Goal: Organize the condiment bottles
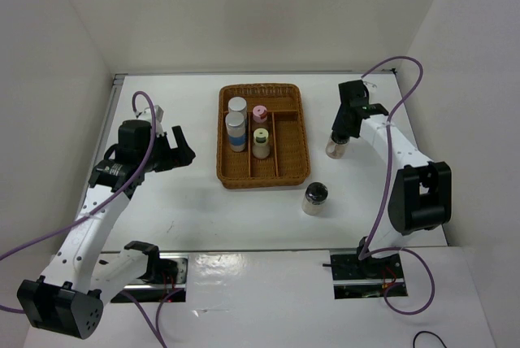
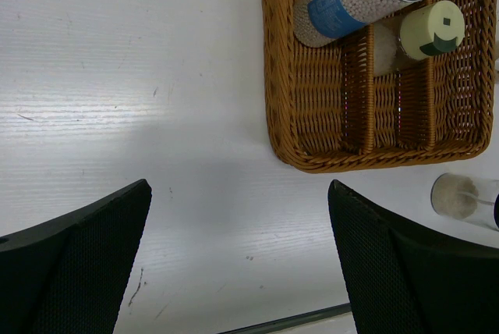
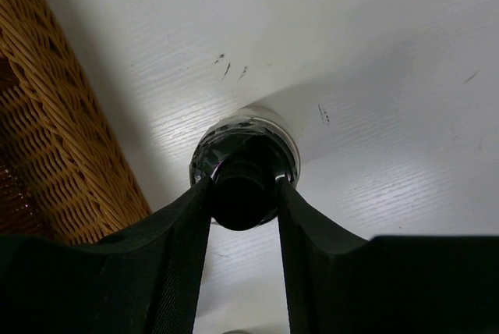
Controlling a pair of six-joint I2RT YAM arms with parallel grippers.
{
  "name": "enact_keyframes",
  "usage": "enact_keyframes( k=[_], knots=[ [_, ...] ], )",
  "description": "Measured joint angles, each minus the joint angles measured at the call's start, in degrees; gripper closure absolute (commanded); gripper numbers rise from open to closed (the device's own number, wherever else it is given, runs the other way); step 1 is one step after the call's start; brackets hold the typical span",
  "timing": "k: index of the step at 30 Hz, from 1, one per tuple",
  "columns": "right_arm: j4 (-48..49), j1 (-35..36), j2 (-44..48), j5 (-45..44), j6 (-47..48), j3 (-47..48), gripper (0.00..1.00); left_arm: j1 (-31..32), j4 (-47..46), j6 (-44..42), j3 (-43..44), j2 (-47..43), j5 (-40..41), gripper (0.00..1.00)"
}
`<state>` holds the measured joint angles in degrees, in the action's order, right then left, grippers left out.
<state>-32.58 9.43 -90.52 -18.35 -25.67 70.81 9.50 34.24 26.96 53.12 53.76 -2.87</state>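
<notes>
one clear black-topped bottle (image 3: 245, 147), just right of the wicker tray (image 1: 230, 177), is clamped at its cap by the right claw (image 3: 243, 186) and should be kept upright and lifted above the rim.

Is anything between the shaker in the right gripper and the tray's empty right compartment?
Nothing visible. The right gripper holds a black-topped shaker just right of the wicker tray, with bare table between. The second black-topped shaker stands off that line, by the tray's near corner.
</notes>
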Motion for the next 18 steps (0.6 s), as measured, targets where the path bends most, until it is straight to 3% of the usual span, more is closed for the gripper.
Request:
enact_keyframes(
  k=[9,18],
  knots=[
    [0.2,0.3,-1.6,-0.5,0.0,0.9,0.68,0.0,0.0,0.0,0.0,0.0,0.0,0.0],
    [0.2,0.4,-1.9,-1.2,0.0,1.3,0.92,0.0,0.0,0.0,0.0,0.0,0.0,0.0]
  ],
)
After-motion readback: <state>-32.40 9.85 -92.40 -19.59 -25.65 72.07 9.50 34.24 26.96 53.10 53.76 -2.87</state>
